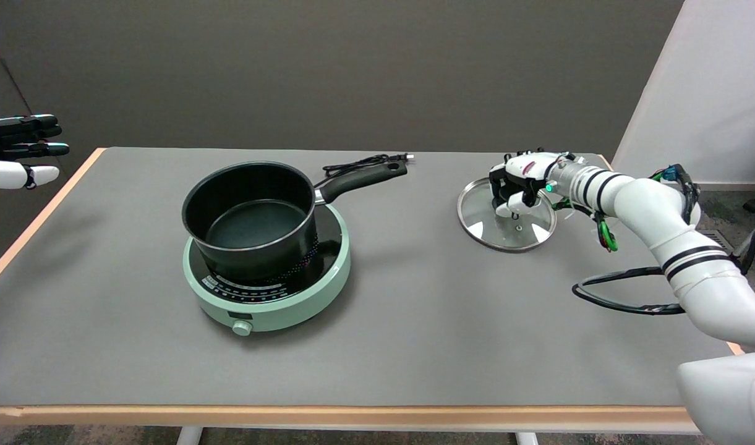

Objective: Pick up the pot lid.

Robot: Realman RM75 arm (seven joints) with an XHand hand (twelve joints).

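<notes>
The pot lid is a round glass lid with a steel rim, at the table's right rear. My right hand is over its far half, fingers curled down around the black knob, which is mostly hidden. The lid's far edge looks slightly raised; its near rim lies at or close to the grey mat. The black saucepan stands open on the mint-green cooker at centre left, well away from my hand.
The saucepan's handle points right and back, with a black power cord behind it. A black cable loop lies under my right forearm near the table's right edge. The idle left hand hangs at the upper left.
</notes>
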